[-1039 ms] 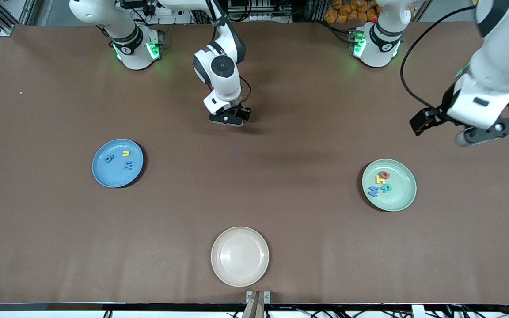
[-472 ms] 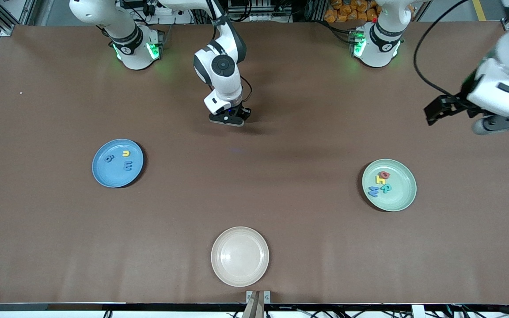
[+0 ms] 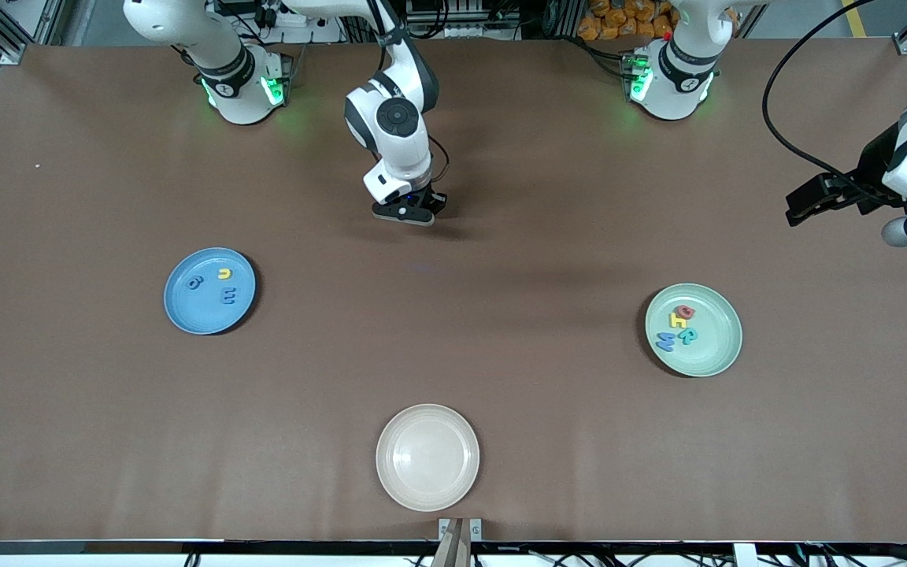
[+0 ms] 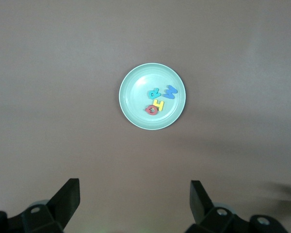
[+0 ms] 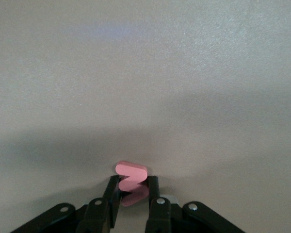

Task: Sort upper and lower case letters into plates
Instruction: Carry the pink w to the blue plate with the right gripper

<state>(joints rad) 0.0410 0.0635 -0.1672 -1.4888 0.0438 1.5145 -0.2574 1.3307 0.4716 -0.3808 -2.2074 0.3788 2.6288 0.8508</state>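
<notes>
Looking down the right wrist view, you see the right claw (image 5: 132,190) pinched shut on a pink zigzag letter (image 5: 131,178) that lies flat on the brown counter (image 3: 501,378). In the front view that claw (image 3: 406,211) sits low at the counter, farther from the front camera than the cream plate (image 3: 427,457), your landmark here.

Your left claw (image 4: 135,204) hangs high with its fingers (image 4: 68,196) spread wide and nothing between them, looking down on the pale green plate (image 4: 136,99). From the front, it (image 3: 906,230) is out over the counter's edge at the left arm's end.

The pale green plate (image 3: 717,335) lies toward the left arm's end from the cream plate and somewhat farther from the camera. It holds a red letter (image 3: 686,312), a yellow H (image 3: 679,320), a teal R (image 3: 687,336) and a blue M (image 3: 666,341), clustered and touching one another.

The blue plate (image 3: 186,315) lies toward the right arm's end from the cream plate, also farther from the camera. On it are a yellow u (image 3: 224,274), a blue g (image 3: 195,282) and a blue m (image 3: 227,297), set slightly apart.
</notes>
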